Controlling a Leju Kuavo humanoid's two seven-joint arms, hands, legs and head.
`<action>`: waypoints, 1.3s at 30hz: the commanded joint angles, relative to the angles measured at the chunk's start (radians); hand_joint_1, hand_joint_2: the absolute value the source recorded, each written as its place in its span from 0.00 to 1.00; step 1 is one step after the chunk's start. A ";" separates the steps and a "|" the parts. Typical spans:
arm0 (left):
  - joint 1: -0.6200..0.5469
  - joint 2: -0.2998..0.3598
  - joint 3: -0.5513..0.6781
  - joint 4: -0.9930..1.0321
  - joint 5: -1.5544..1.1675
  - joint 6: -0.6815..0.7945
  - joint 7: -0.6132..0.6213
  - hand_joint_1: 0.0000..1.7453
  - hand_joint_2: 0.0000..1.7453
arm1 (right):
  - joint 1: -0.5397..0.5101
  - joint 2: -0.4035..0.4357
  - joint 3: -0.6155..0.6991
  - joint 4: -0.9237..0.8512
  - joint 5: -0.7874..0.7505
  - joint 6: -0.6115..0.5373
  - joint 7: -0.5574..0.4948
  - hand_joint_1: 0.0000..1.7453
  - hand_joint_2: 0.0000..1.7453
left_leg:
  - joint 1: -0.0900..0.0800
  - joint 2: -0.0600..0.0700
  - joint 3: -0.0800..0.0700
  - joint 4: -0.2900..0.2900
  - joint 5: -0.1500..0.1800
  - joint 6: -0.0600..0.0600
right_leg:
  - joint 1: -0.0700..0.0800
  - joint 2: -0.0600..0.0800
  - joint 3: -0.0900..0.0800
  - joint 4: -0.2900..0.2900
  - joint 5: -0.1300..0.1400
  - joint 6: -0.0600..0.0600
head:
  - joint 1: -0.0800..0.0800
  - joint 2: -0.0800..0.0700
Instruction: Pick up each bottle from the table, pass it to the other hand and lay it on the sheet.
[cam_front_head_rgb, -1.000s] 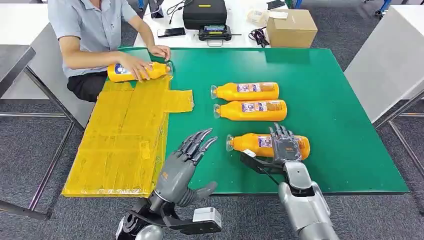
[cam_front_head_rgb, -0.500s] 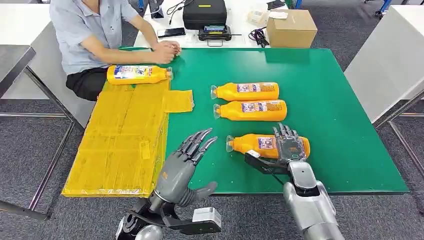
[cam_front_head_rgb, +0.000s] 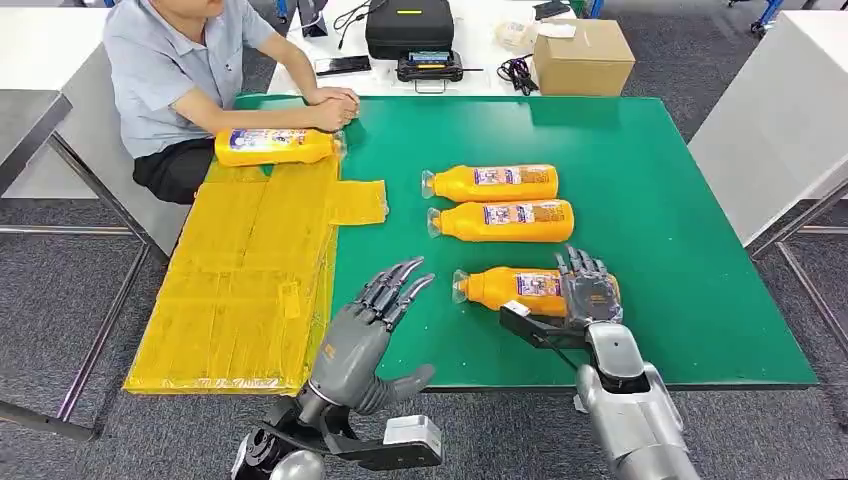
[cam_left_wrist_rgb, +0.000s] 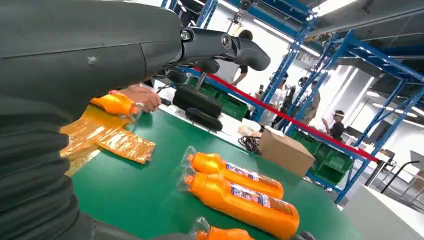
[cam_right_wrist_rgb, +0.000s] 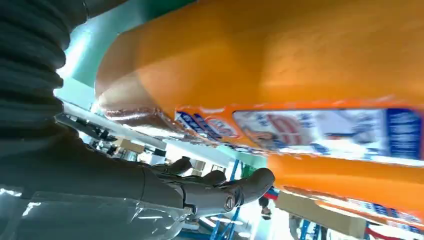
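Nearest orange bottle (cam_front_head_rgb: 530, 290): laid on its side on the green table (cam_front_head_rgb: 680, 250), cap toward the sheet, base end covered by the right hand (cam_front_head_rgb: 588, 295). Fingers are draped over the body; in the right wrist view the bottle (cam_right_wrist_rgb: 280, 75) is seen close against the palm, with the thumb (cam_right_wrist_rgb: 215, 192) apart from it. Whether a firm hold is made cannot be told; no lift is evident.

Two further orange bottles (cam_front_head_rgb: 490, 183) (cam_front_head_rgb: 502, 220): laid parallel, just beyond, untouched.

Fourth bottle (cam_front_head_rgb: 275, 146): laid on the far end of the yellow sheet (cam_front_head_rgb: 250, 280), close to a seated person's hands (cam_front_head_rgb: 335, 105).

Left hand (cam_front_head_rgb: 375, 325): held wide and empty, fingers spread, between sheet and nearest bottle.

Risks, as judged:
- A round, smooth body may be rolled toward the neighbouring bottle if the fingers are pressed down without the thumb beneath.
- Held near the base only, the bottle may tip neck-down on lifting.
- A handover may be fumbled if the waiting hand is closed late.
- The person's hands lie near the sheet's far end.
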 joint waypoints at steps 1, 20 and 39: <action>0.013 -0.001 -0.018 0.030 0.009 -0.008 -0.002 0.00 1.00 | -0.029 -0.022 -0.026 0.154 -0.005 -0.008 -0.009 0.00 1.00 | 0.001 0.000 0.004 -0.001 -0.001 -0.001 | 0.001 -0.001 0.004 -0.002 -0.001 -0.002 | 0.000 0.000; -0.006 0.006 -0.035 0.054 0.026 -0.010 -0.009 0.00 1.00 | -0.061 -0.032 -0.128 0.326 -0.104 -0.024 -0.092 0.15 1.00 | 0.001 -0.002 0.012 -0.001 0.000 -0.001 | 0.001 -0.002 0.013 -0.003 0.000 -0.001 | 0.000 0.000; -0.034 0.012 -0.052 0.065 0.071 0.005 -0.033 0.00 1.00 | 0.009 -0.099 -0.183 0.354 -0.445 0.116 -0.356 1.00 1.00 | 0.002 -0.003 0.021 -0.002 -0.003 0.000 | 0.003 -0.005 0.021 -0.006 -0.002 -0.002 | 0.000 0.000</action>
